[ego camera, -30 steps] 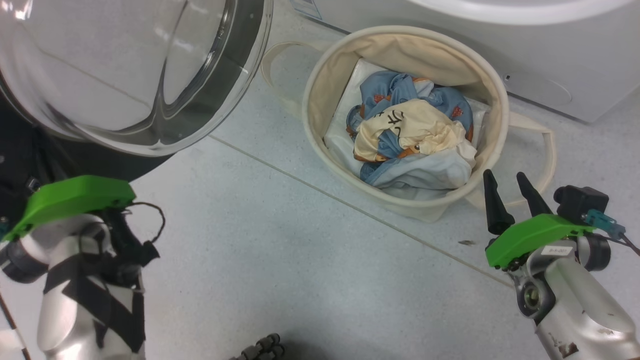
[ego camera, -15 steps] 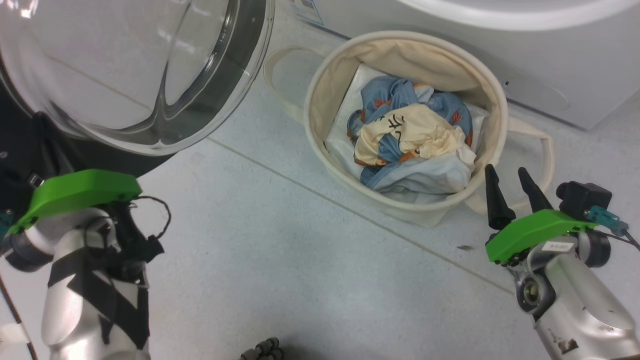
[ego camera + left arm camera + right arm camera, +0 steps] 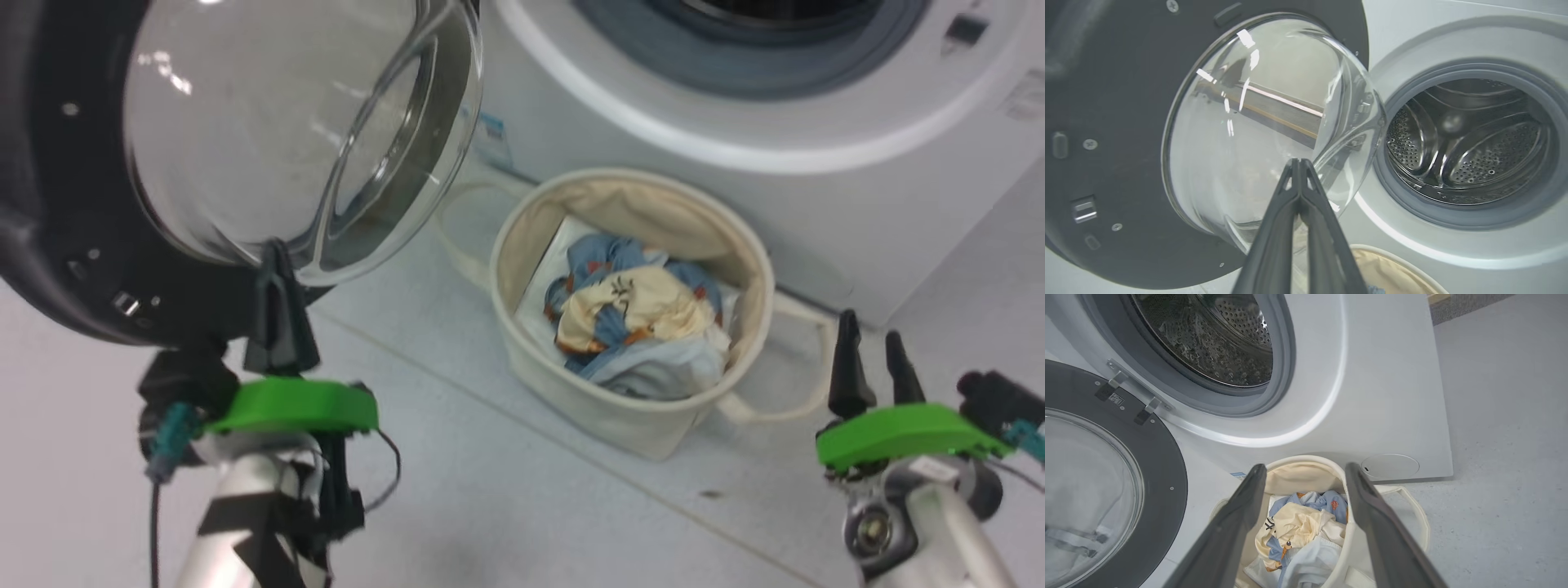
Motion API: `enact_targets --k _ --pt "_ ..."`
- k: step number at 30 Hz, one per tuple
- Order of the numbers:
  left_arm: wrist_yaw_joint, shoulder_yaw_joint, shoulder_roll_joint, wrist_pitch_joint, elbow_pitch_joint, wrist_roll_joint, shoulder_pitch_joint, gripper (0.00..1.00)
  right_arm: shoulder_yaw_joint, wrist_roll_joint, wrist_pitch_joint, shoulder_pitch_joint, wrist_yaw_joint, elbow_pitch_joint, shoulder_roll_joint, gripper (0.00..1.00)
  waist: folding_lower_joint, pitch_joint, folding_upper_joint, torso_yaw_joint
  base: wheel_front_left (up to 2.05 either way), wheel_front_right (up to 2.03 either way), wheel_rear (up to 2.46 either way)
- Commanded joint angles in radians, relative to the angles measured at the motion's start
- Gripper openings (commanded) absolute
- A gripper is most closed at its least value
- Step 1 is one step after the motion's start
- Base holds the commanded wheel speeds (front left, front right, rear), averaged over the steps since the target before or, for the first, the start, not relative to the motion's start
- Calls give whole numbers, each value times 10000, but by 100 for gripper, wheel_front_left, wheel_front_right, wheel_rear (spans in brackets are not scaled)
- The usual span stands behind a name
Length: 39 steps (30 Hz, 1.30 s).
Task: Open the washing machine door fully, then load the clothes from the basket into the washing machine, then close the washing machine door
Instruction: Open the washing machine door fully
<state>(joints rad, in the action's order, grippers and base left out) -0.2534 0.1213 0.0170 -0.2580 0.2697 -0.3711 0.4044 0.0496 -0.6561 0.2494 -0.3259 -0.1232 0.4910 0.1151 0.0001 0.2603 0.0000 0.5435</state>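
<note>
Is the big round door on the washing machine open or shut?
Open. The washing machine door stands out to the side, away from the hole, and the metal drum shows uncovered.

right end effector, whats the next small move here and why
Probably keep the right end effector open beside the basket, out of the way. Its jaws stand open beside the basket's rim, the washing machine door is swung wide, the drum looks empty, and all the clothes lie in the basket, so a first grab by the left one seems due.
</note>
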Motion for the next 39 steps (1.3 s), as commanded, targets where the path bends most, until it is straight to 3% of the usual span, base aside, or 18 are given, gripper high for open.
enact_targets --k 1,11,18,26,27,28,36,39 --pt "96 -124 332 -38 -347 143 -172 0 216 251 124 198 -75 -529 -276 100 -1 -1090 0 -485 0 0 0" --pt "629 690 332 -38 -199 470 -1370 0 81 536 124 1326 -75 -1746 -632 100 -1 -2443 0 -1933 0 0 0" --pt "1326 1178 332 -38 -311 79 -1527 0 361 461 124 1640 -75 -2210 -645 100 -1 -2483 0 -2751 0 0 0" --pt "1547 1637 332 -38 351 44 -1414 0 675 746 124 1693 -75 -2473 -647 100 -1 -2134 0 -3978 0 0 0" --pt "1569 1718 332 -38 525 -24 -1361 88 662 802 124 1653 -75 -2514 -648 100 -1 -2044 0 -4119 0 0 0" --pt "1529 1778 332 -38 714 -4 -1285 100 648 816 124 1616 -75 -2557 -648 100 -1 -1954 0 -4255 0 0 0" --pt "1165 1519 332 -38 1341 29 -873 100 966 713 124 1447 -75 -2862 -648 100 -1 -1414 0 -4985 0 0 0" --pt "1011 1365 332 -38 1531 47 -806 100 1000 524 124 1454 -75 -2059 -648 100 -1 -1397 0 -5102 0 0 0"
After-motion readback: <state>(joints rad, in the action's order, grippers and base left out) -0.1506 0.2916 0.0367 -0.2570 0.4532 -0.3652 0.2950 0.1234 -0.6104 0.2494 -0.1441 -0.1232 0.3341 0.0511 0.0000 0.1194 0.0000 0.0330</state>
